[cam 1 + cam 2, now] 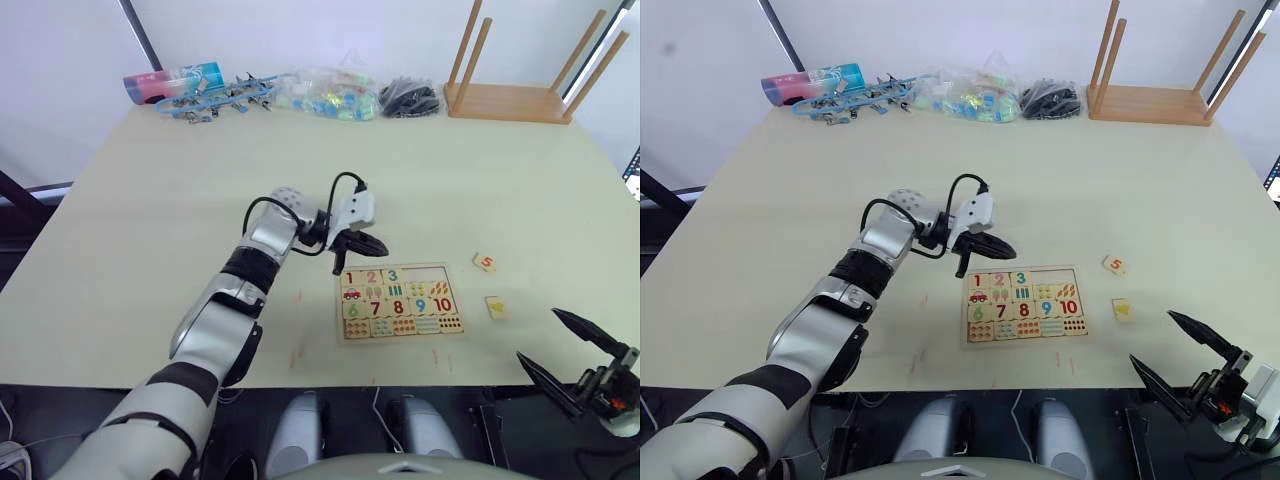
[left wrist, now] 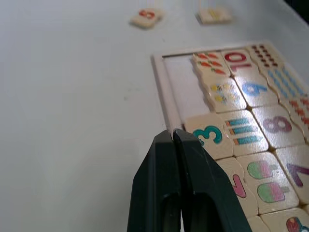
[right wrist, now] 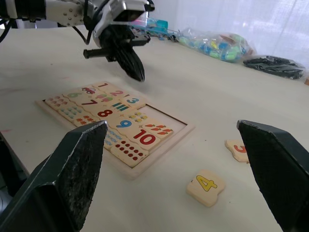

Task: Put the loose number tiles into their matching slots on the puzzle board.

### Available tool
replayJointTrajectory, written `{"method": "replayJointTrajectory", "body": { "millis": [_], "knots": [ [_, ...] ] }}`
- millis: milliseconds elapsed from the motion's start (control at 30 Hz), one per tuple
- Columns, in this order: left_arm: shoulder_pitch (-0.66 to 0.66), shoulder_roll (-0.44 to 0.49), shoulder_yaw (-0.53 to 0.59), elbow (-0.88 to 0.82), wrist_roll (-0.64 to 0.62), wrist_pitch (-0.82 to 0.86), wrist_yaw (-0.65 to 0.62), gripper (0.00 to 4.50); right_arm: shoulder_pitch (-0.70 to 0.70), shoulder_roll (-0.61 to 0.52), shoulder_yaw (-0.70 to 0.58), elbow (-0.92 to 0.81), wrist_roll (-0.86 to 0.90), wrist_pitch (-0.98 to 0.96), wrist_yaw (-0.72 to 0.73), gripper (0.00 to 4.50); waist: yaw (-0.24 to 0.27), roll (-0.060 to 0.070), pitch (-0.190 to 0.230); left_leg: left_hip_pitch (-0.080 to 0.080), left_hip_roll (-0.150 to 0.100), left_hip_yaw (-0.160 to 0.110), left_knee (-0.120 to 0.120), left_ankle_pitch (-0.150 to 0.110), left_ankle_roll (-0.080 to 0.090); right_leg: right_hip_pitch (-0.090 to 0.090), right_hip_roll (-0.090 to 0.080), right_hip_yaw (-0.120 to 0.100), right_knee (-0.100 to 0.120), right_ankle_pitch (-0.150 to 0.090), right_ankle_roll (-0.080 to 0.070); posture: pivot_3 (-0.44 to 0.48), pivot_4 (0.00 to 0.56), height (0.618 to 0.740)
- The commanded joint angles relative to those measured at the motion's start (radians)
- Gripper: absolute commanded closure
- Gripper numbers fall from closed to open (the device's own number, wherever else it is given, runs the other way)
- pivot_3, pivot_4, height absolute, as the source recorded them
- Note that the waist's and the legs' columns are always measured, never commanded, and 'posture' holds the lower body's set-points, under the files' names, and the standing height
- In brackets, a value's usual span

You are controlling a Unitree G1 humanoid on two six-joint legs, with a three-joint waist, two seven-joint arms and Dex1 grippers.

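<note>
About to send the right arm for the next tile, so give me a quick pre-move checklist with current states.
1. Tiles 1, 2, 3 seated in the puzzle board top row: ok.
2. Two slots after the 3 bare: ok.
3. 4 tile on the table, digit up, apart from the board: ok.
4. 5 tile on the table beyond the 4: ok.
5. Right tool open, off the tiles: ok.
6. Left tool shut, holding nothing, but over the board's top edge near the 1 and 2: not ok, move it away first.
</note>
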Motion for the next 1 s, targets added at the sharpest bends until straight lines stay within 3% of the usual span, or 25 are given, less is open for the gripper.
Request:
{"method": "replayJointTrajectory", "body": {
  "millis": [33, 333, 633, 700, 833, 933, 967, 1000],
  "knots": [
    [0.037, 0.021, 0.045, -0.101, -0.057, 0.068, 0.011, 4.41, -0.002, -0.009, -0.016, 0.002, 0.002, -0.012, 0.003, 0.0, 0.0, 0.0, 0.0, 0.0, 0.0, 0.0, 0.0, 0.0, 0.0, 0.0, 0.0, 0.0, 0.0, 0.0, 0.0, 0.0, 0.15, 0.737],
    [0.322, 0.139, 0.173, -0.403, -0.117, 0.146, 0.19, 4.41, -0.045, -0.043, -0.031, 0.069, -0.021, 0.02, -0.036, 0.0, 0.002, 0.0, 0.0, 0.002, 0.001, 0.0, 0.0, 0.0, 0.0, 0.0, 0.0, 0.0, 0.004, 0.0, 0.0, 0.0, 0.15, 0.737],
    [0.614, 0.201, 0.379, -0.635, -0.288, 0.198, 0.311, 4.41, -0.068, -0.068, -0.049, 0.097, -0.047, 0.062, -0.087, 0.0, 0.0, 0.0, 0.0, 0.003, 0.002, 0.0, 0.0, 0.0, 0.0, 0.0, -0.004, 0.0, 0.006, 0.0, -0.001, 0.0, 0.15, 0.737],
    [0.656, 0.217, 0.402, -0.657, -0.308, 0.19, 0.32, 3.88, -0.071, -0.072, -0.052, 0.11, -0.046, 0.063, -0.083, 0.0, 0.001, 0.0, 0.0, 0.003, 0.002, 0.0, 0.0, 0.0, 0.0, 0.0, -0.004, -0.001, 0.007, -0.001, -0.002, 0.0, 0.15, 0.737],
    [0.735, 0.246, 0.424, -0.695, -0.326, 0.165, 0.325, 2.19, -0.081, -0.077, -0.058, 0.136, -0.045, 0.063, -0.078, 0.0, 0.001, 0.0, 0.0, 0.004, 0.002, 0.001, 0.0, 0.0, 0.0, 0.0, -0.004, 0.0, 0.007, -0.001, -0.002, 0.0, 0.15, 0.737],
    [0.883, 0.286, 0.511, -0.744, -0.361, 0.115, 0.312, 1.03, -0.099, -0.086, -0.06, 0.174, -0.039, 0.067, -0.065, 0.0, -0.007, 0.0, -0.001, 0.004, 0.003, 0.001, -0.001, 0.0, 0.0, 0.0, -0.005, 0.0, 0.007, -0.001, -0.003, 0.0, 0.15, 0.737],
    [0.924, 0.294, 0.535, -0.759, -0.382, 0.107, 0.3, 0.46, -0.104, -0.087, -0.06, 0.182, -0.038, 0.067, -0.06, 0.0, -0.01, 0.0, -0.001, 0.004, 0.003, 0.002, -0.002, 0.0, 0.0, -0.001, -0.005, 0.001, 0.007, -0.002, -0.003, 0.0, 0.15, 0.737],
    [0.953, 0.297, 0.55, -0.774, -0.397, 0.104, 0.301, 0.22, -0.106, -0.089, -0.062, 0.189, -0.036, 0.066, -0.055, 0.0, -0.011, 0.0, -0.001, 0.005, 0.003, 0.002, -0.002, 0.0, 0.0, 0.0, -0.005, 0.0, 0.007, -0.002, -0.004, 0.0, 0.15, 0.737]
  ]
}}
